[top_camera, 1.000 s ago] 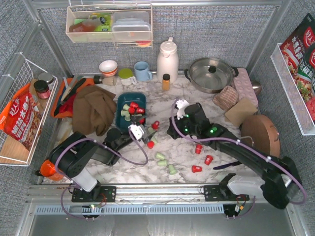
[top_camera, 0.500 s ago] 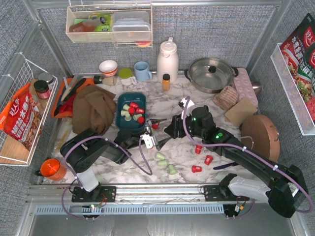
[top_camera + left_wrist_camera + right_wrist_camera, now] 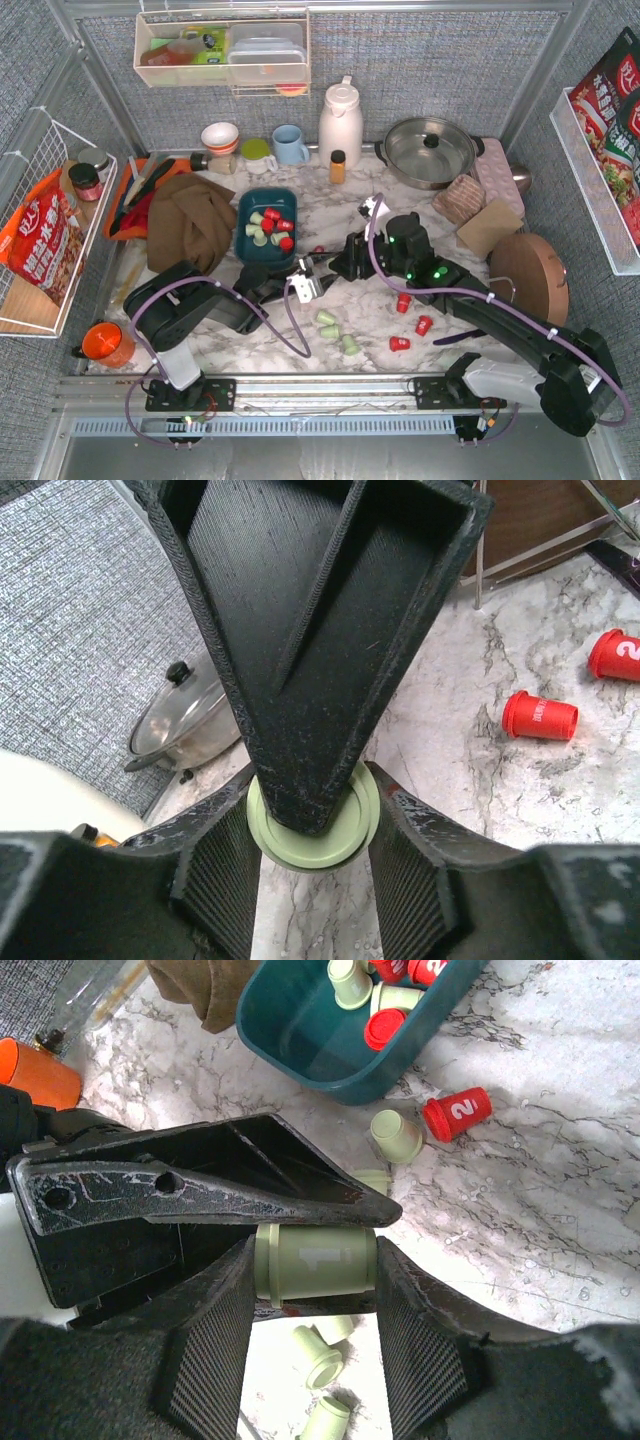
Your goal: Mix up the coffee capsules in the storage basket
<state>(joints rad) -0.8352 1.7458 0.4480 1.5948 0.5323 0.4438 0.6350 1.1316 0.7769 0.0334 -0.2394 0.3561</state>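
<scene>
Coffee capsules (image 3: 329, 330) only partly binned, rest loose on marble table (image 3: 330, 215). Left arm (image 3: 190, 305) and right arm (image 3: 500, 310) both reach to mid-table and meet nose to nose just right of the storage basket (image 3: 241, 215), which sits centre-left, upright, with a mix of red and green pods inside. Left gripper (image 3: 313, 815) and right gripper (image 3: 315, 1255) are on the same mint pod (image 3: 320, 1258), held clear of the table. Right pads pinch it, one on each side. Left pads look pressed to the rim on both sides, how firmly can't tell. Each wrist view shows the other gripper's finger wedged right over the pod, so the fingers are interleaved tight. Reads as a hand-off, pod not yet in the basket. Three green pods (image 3: 350, 345) and three red pods (image 3: 403, 302) lie below and right of the meeting point, apart from each other. Risks: one side lets go before the other's hold is sure, so the smooth tapered pod squirts out, drops and rolls. Fingers could snag or knock each other on pulling apart. An arm swinging toward the basket could clip its rim or scatter the loose pods.
</scene>
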